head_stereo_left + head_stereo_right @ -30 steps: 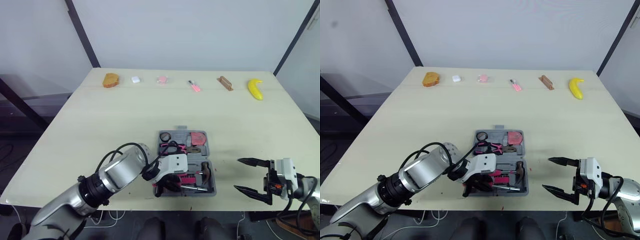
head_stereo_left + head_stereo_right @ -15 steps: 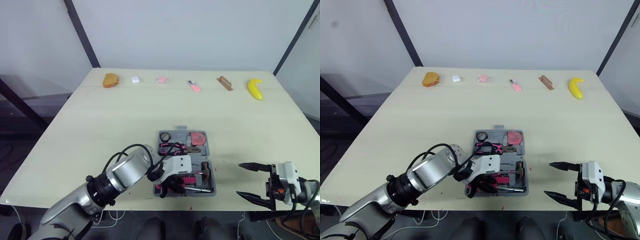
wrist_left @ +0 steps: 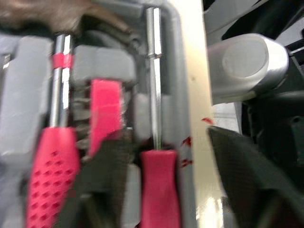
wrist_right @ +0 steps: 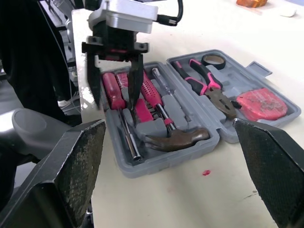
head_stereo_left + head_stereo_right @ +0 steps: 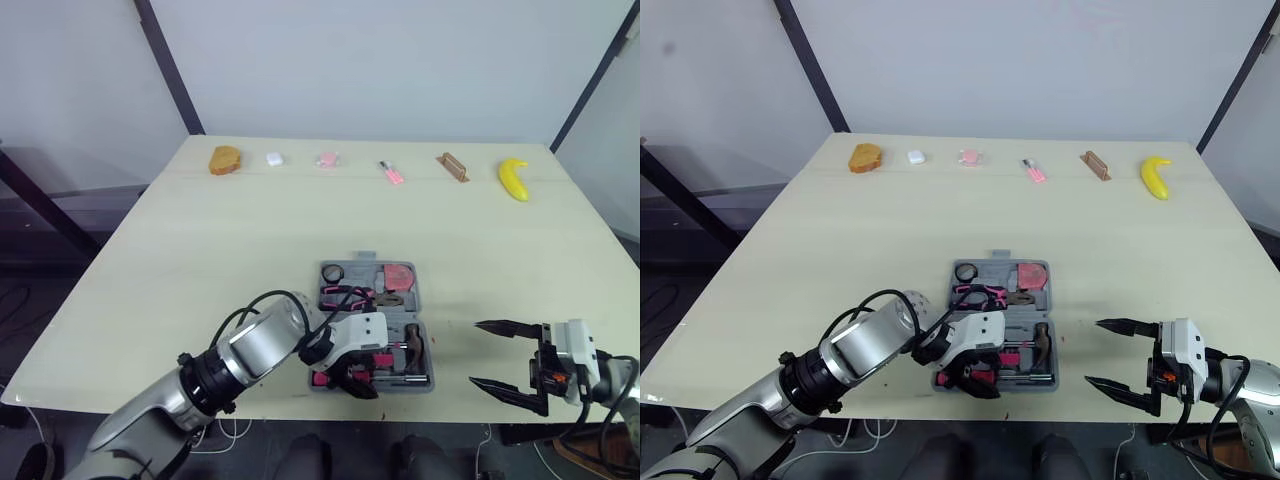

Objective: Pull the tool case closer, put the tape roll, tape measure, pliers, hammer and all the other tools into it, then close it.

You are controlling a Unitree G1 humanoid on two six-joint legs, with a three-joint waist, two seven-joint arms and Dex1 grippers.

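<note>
bright even light, soft faint shadows

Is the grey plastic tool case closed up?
No, the grey plastic tool case lies wide open, with the brown-headed hammer and the pink-handled pliers showing inside.

Open and flat toward the 6 o'clock edge of the counter (image 5: pixel 250 250): grey tool case (image 4: pixel 180 159). Inside, at 10 o'clock, black tape roll (image 5: pixel 332 272); at 2 o'clock, red tape measure (image 5: pixel 398 274); between them, pink-handled pliers (image 5: pixel 350 294). At 4 o'clock, brown-headed hammer (image 4: pixel 178 138); at 7 o'clock, a red-handled screwdriver.
</note>
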